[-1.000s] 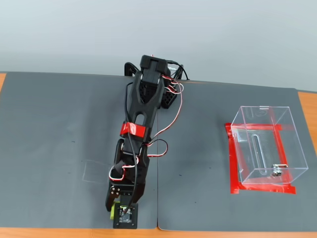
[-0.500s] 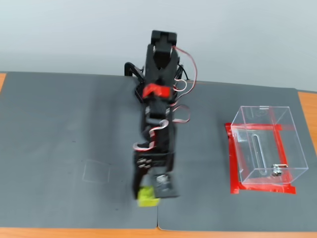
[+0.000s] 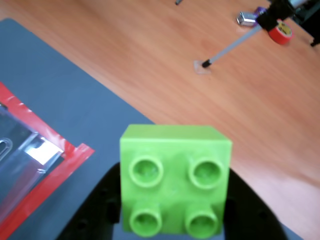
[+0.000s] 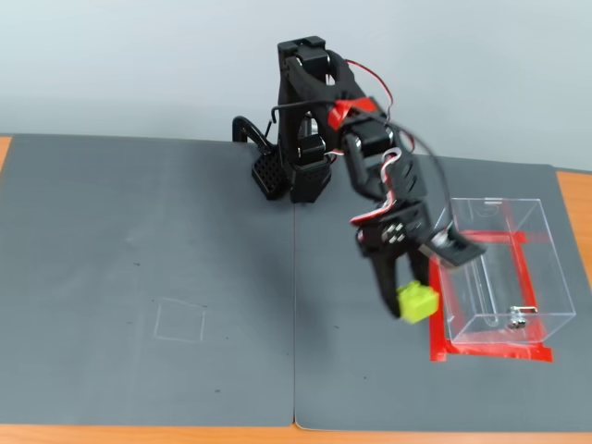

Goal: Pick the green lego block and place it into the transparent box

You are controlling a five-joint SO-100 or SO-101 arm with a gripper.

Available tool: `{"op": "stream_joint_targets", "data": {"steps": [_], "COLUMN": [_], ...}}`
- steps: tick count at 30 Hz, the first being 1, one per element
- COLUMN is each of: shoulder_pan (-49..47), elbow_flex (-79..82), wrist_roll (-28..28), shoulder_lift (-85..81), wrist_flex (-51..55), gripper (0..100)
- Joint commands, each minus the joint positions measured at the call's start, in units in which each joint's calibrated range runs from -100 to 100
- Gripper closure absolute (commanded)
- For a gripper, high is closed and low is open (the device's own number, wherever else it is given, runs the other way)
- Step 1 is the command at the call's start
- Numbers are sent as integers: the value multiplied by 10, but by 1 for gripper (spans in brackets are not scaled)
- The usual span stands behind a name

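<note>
Now fingers (image 4: 404, 294) clamping green lego block (image 4: 416, 302), beside transparent box (image 4: 504, 273)

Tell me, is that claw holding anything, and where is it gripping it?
Yes: the gripper holds the green lego block, one finger against each of two opposite side faces.

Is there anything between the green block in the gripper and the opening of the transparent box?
Only the transparent box's own left wall. The green lego block, held by the gripper, hangs just outside it. No other object is visible between them.
</note>
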Motion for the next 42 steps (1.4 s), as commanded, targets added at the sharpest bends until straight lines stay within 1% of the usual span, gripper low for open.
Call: {"op": "stream_joint_targets", "data": {"steps": [1,8,19,28,37,42], "shoulder_pan": [-56,-156,-254,-287,-305,-310], "elbow_flex": [-2,-3,-2,-2,-2,-2], "wrist_roll": [2,2,2,2,2,2], "shoulder_lift": [-41,-49,-39,21,66,83], "wrist_flex": [-1,-6,-7,-8,-43,-83], "gripper": [92,92,92,92,91,91]}}
